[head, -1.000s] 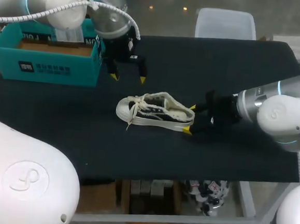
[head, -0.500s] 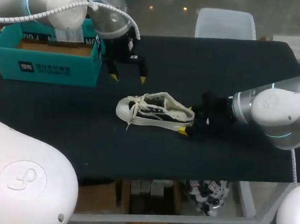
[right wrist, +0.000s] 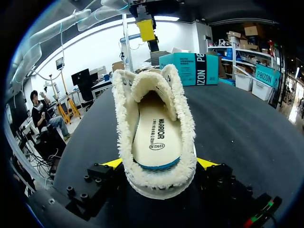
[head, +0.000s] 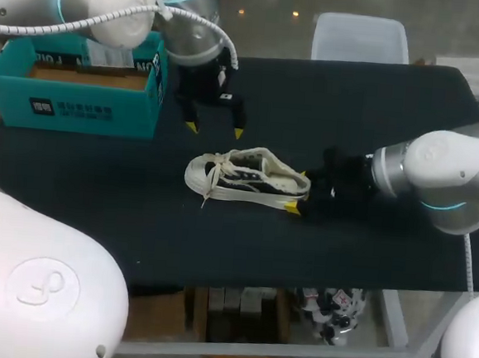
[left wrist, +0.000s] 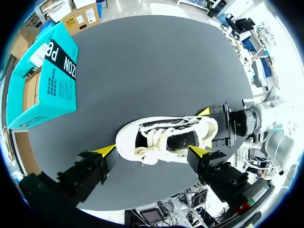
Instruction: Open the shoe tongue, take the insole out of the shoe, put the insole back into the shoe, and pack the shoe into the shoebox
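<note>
A white-and-black low sneaker (head: 248, 178) lies on its sole mid-table, toe to the left, laces loose. Its cream insole (right wrist: 156, 137) sits inside under the fleecy collar. My right gripper (head: 299, 190) is at the heel, open, one yellow fingertip (right wrist: 113, 163) close on each side of the sole; I cannot see whether they touch it. My left gripper (head: 215, 131) hangs open above and just behind the shoe, and from its wrist the shoe (left wrist: 166, 140) lies under the spread fingers. The teal shoebox (head: 72, 91) stands open at the back left.
Bare black table (head: 377, 115) stretches right and behind the shoe, and along the front edge. The shoebox (left wrist: 45, 80) sits well away from the shoe, near the table's left edge.
My right gripper slid in around the shoe's heel and its fingers drew slightly closer. My left arm shifted right and a little forward over the shoe. The shoe stayed put.
</note>
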You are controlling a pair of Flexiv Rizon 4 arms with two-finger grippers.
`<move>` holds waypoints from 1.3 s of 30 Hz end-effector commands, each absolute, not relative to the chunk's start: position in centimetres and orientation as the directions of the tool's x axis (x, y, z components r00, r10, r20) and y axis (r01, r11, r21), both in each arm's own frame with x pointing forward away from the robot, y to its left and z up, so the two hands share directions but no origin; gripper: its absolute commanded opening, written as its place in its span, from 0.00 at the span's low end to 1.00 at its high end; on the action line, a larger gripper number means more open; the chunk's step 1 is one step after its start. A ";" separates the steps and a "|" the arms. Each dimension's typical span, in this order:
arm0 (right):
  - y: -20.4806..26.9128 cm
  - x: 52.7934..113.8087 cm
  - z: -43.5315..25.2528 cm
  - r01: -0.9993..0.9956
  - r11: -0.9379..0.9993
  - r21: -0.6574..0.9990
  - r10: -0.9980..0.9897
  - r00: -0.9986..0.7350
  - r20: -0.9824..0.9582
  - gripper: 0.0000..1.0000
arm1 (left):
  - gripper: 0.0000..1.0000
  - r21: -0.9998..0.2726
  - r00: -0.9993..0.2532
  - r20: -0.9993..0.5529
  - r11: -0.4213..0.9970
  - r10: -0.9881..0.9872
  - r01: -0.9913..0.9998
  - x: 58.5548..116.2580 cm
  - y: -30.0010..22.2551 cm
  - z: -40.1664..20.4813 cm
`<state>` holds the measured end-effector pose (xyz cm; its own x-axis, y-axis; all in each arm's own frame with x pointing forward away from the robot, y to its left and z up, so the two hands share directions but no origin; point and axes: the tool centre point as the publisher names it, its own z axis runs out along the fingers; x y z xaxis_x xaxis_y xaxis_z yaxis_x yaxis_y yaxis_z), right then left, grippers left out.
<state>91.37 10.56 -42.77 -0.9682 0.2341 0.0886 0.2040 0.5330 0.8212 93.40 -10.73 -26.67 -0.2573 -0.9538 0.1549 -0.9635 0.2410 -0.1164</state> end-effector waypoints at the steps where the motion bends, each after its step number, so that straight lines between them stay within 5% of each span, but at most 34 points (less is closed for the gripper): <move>1: 10.5 91.6 -43.2 0.203 0.531 0.823 0.228 -0.969 0.093 0.00 | 1.00 -0.123 -0.256 0.097 0.243 -0.962 -0.962 92.4 -12.4 -26.0; 24: 10.5 91.6 -43.2 0.203 0.531 0.823 0.228 -0.969 0.093 0.00 | 1.00 0.040 -0.255 -0.031 0.254 -0.967 -0.967 91.7 -19.0 -30.5; 34: 10.5 91.6 -43.2 0.203 0.531 0.823 0.228 -0.969 0.093 0.00 | 0.68 0.074 -0.218 -0.088 0.212 -0.972 -0.974 90.6 -19.6 -32.4; 39: 10.5 91.6 -43.2 0.203 0.531 0.823 0.228 -0.969 0.093 0.00 | 0.67 0.076 -0.200 -0.114 0.192 -0.973 -0.978 89.6 -19.4 -33.0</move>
